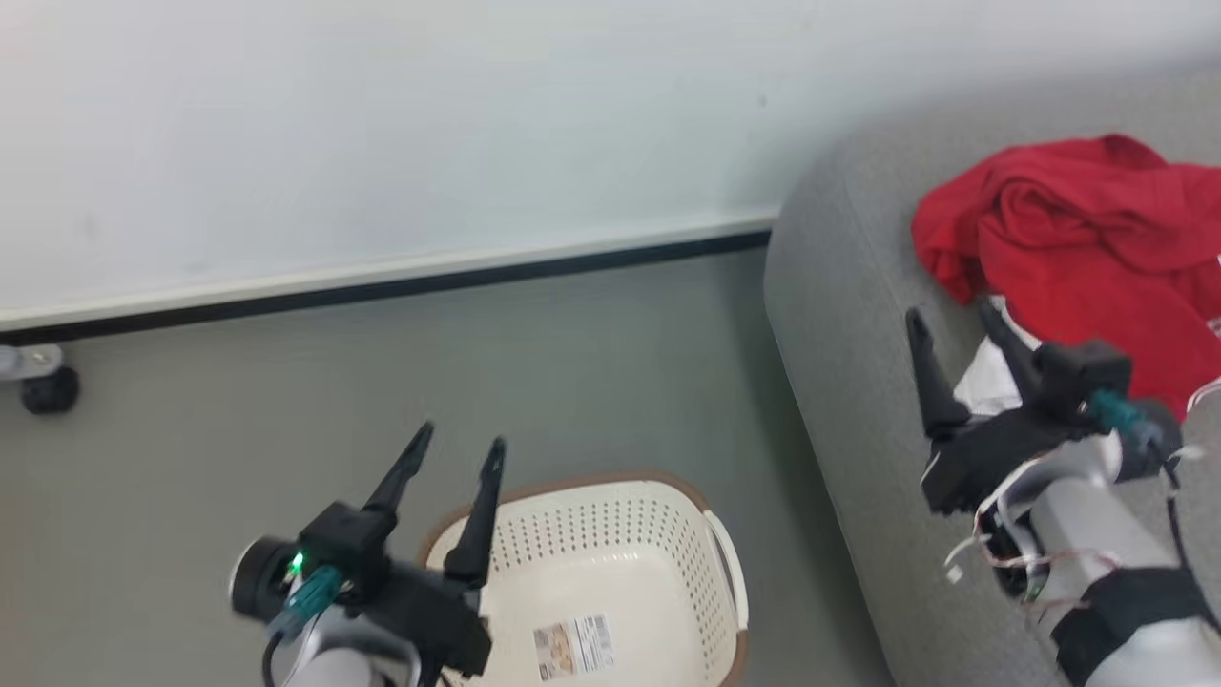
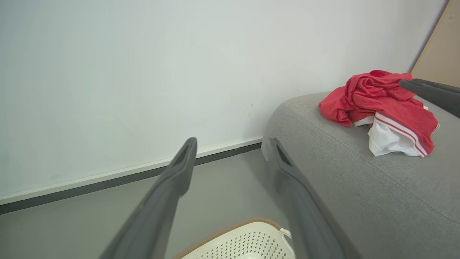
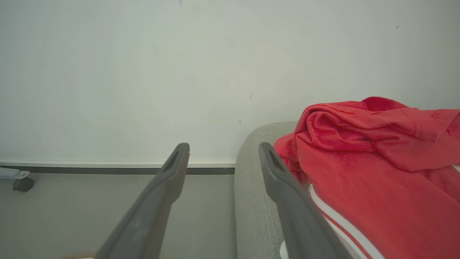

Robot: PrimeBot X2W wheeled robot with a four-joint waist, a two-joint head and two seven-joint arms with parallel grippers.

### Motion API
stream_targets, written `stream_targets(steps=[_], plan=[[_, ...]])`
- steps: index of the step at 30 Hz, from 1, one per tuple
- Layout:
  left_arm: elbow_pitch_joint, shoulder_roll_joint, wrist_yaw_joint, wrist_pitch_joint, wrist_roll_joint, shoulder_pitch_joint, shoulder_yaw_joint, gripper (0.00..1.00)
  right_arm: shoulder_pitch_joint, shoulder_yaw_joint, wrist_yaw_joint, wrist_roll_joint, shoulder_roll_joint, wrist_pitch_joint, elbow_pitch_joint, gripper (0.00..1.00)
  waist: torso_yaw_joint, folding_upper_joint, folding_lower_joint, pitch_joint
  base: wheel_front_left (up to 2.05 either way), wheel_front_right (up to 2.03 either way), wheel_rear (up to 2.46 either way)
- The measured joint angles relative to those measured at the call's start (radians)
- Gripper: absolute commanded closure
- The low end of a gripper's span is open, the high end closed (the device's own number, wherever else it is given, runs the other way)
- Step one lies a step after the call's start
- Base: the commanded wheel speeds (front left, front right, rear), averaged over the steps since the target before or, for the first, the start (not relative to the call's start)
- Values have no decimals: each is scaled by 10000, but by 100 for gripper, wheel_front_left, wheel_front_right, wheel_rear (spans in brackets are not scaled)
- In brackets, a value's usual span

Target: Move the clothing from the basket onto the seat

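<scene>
The red clothing (image 1: 1078,248) with white panels lies bunched on the light grey seat (image 1: 858,315) at the right; it also shows as a heap (image 2: 381,104) in the left wrist view and close up (image 3: 370,158) in the right wrist view. The cream basket (image 1: 610,553) with a brown rim stands on the floor, its inside bare but for a label. My left gripper (image 1: 458,448) hovers open over the basket's left rim, holding nothing. Over the seat, my right gripper (image 1: 954,320) stands open and empty, just left of the clothing.
A white wall with a dark baseboard (image 1: 382,286) runs behind the grey floor. A dark caster wheel (image 1: 48,386) sits at the far left by the wall. Bare floor lies between the basket and the wall.
</scene>
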Motion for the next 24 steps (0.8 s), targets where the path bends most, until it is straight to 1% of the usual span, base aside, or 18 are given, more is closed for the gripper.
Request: stream_targets(steps=[7, 11, 13, 19, 24], plan=[[-40, 359, 336, -77, -188, 1190, 623, 0, 1514, 6, -372, -4, 228, 0, -1152, 0, 403, 0, 0, -897, 0, 0, 0], [-282, 525, 431, -119, -407, 1765, 989, 0, 2324, -2, -619, -21, 284, 0, -1918, 0, 599, -1, 0, -1331, 0, 0, 0], [-510, 610, 518, -134, -422, 2132, 1208, 0, 2979, -23, -813, -29, 311, 0, -2512, 0, 728, -1, 0, -1589, 0, 0, 0], [-1039, 819, 677, -163, -422, 2942, 1710, 0, 3974, -65, -966, -123, 293, 0, -3588, 0, 915, -1, 1, -1876, 0, 0, 0], [-1313, 869, 690, -171, -416, 3318, 1994, 0, 4752, -174, -1141, -192, 272, 0, -4311, 0, 994, -1, 2, -1965, 0, 0, 0]])
